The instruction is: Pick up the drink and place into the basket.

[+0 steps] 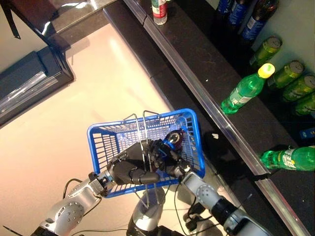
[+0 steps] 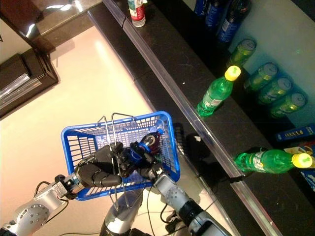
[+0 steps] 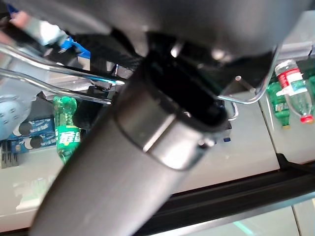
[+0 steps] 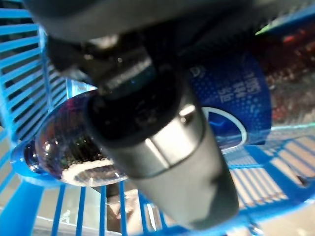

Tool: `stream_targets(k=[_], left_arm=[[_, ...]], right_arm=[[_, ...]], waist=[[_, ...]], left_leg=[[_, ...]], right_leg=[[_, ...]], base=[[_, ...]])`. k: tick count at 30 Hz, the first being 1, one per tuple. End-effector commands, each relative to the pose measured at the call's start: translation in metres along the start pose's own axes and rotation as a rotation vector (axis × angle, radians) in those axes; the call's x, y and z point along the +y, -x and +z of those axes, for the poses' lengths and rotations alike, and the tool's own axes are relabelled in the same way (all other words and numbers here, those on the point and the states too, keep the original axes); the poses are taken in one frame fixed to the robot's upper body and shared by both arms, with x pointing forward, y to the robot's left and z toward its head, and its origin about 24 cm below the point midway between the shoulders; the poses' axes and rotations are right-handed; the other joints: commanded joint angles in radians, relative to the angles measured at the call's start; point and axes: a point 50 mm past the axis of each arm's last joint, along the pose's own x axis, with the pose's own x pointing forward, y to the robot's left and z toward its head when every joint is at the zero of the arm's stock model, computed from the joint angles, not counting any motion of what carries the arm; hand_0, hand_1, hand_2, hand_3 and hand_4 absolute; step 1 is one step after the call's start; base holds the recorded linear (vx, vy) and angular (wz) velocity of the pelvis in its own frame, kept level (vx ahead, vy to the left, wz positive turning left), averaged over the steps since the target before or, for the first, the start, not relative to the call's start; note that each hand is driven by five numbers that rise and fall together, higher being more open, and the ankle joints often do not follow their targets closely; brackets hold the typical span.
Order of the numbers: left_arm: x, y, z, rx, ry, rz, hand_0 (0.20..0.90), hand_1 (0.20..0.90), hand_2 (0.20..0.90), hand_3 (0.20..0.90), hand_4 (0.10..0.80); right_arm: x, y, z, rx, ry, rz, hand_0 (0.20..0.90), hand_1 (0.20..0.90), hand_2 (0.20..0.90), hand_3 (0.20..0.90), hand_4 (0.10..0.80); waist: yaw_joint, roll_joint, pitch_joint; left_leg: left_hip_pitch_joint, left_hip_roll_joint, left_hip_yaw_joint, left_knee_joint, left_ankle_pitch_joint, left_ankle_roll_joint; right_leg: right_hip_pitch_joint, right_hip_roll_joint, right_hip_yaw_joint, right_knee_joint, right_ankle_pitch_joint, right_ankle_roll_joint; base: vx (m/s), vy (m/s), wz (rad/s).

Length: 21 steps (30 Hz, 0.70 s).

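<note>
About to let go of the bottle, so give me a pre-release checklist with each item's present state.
1. Dark cola bottle inside the blue basket: ok, it sits within the walls.
2. Right hand holding the bottle: ok, fingers curled round it.
3. Left hand on the wire handles: ok, curled round them.
4. Bottle resting on the basket floor: cannot tell.
5. Basket level: ok, it hangs roughly level.
6. Green bottles on the dark shelf apart from the basket: ok.

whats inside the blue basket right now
A dark drink bottle with a blue label lies inside the blue basket, with the right robot hand curled round it. The hand hides most of the bottle and the basket floor beneath.
</note>
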Motion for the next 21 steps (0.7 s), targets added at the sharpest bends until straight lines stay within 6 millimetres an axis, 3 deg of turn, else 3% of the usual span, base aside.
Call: stream_targets(k=[1,10,11,12,13,21], left_arm=[[-0.114,-0.038,0.058,-0.331,-0.152,-0.853,0.3,0.3,0.3,0.2,0.1],[-0.116,-0.043,0.06,-0.325,-0.142,-0.843,0.3,0.3,0.3,0.2,0.1],[-0.116,-0.044,0.059,-0.323,-0.139,-0.844,0.3,0.3,0.3,0.2,0.1],[-0.116,-0.044,0.059,-0.32,-0.136,-0.845,0.3,0.3,0.3,0.2,0.1],[-0.117,-0.045,0.059,-0.317,-0.135,-0.845,0.3,0.3,0.3,0.2,0.1],[-0.119,-0.051,0.057,-0.272,-0.15,-0.831,0.3,0.3,0.3,0.2,0.1]], right_arm=[[0.102,-0.019,-0.025,0.067,-0.058,0.331,0.3,0.3,0.3,0.2,0.1],[0.096,-0.03,-0.014,0.054,-0.06,0.227,0.312,0.312,0.312,0.214,0.114],[0.094,-0.031,-0.012,0.049,-0.052,0.209,0.479,0.479,0.479,0.409,0.309],[0.091,-0.032,-0.012,0.047,-0.04,0.185,0.731,0.731,0.731,0.702,0.602],[0.088,-0.033,-0.012,0.048,-0.027,0.165,0.9,0.9,0.9,0.9,0.8],[0.086,-0.036,-0.008,0.053,0.042,0.18,0.9,0.9,0.9,0.9,0.8]], waist=[[-0.011,-0.001,-0.067],[0.003,-0.006,-0.06],[0.005,-0.007,-0.06],[0.006,-0.008,-0.059],[0.007,-0.009,-0.057],[0.022,-0.031,-0.052]], left_leg=[[-0.012,0.036,0.055,0.063,-0.024,0.035],[-0.018,0.032,0.048,0.062,-0.023,0.037],[-0.018,0.032,0.047,0.06,-0.022,0.037],[-0.019,0.032,0.047,0.06,-0.022,0.038],[-0.02,0.032,0.046,0.06,-0.021,0.038],[-0.02,0.035,0.042,0.052,-0.019,0.037]], right_leg=[[-0.064,-0.061,0.065,0.04,0.123,-0.017],[-0.066,-0.062,0.062,0.04,0.127,-0.014],[-0.066,-0.062,0.06,0.04,0.127,-0.014],[-0.065,-0.062,0.059,0.04,0.127,-0.013],[-0.066,-0.062,0.059,0.04,0.127,-0.013],[-0.063,-0.058,0.053,0.033,0.133,-0.009]], base=[[0.0,0.0,0.0],[0.001,0.0,0.01],[0.018,-0.001,0.08],[0.018,-0.005,0.12],[0.013,-0.007,0.13],[0.015,-0.033,0.03]])
